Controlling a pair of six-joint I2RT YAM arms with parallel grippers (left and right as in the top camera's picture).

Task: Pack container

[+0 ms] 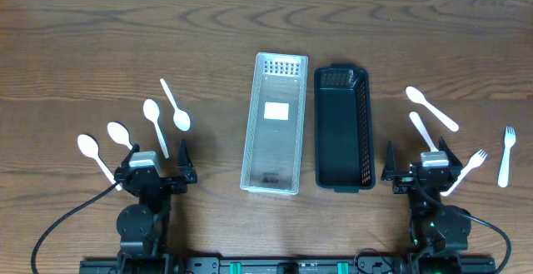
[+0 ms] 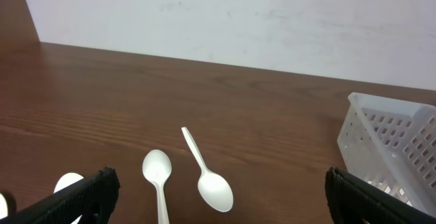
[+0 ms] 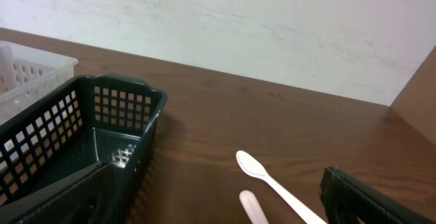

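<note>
Spoons (image 1: 152, 112), white plastic: four left of clear basket (image 1: 273, 124), further cutlery (image 1: 433, 109) right of it, flat on counter (image 1: 83, 41). Likely light, stiff, thin, slippery; best pinched mid-handle. Left gripper (image 1: 158, 149) and right gripper (image 1: 415, 147) both spread apart, empty.

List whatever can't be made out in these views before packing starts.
- Overhead: the label inside the clear basket is too small to read.
- Overhead: the handle of the fork is hidden under the right gripper.
- Left wrist: the leftmost spoon is cut off by the bottom edge; only its bowl shows.
- Right wrist: the nearer utensil is cut off by the bottom edge, so its type is unclear.
</note>
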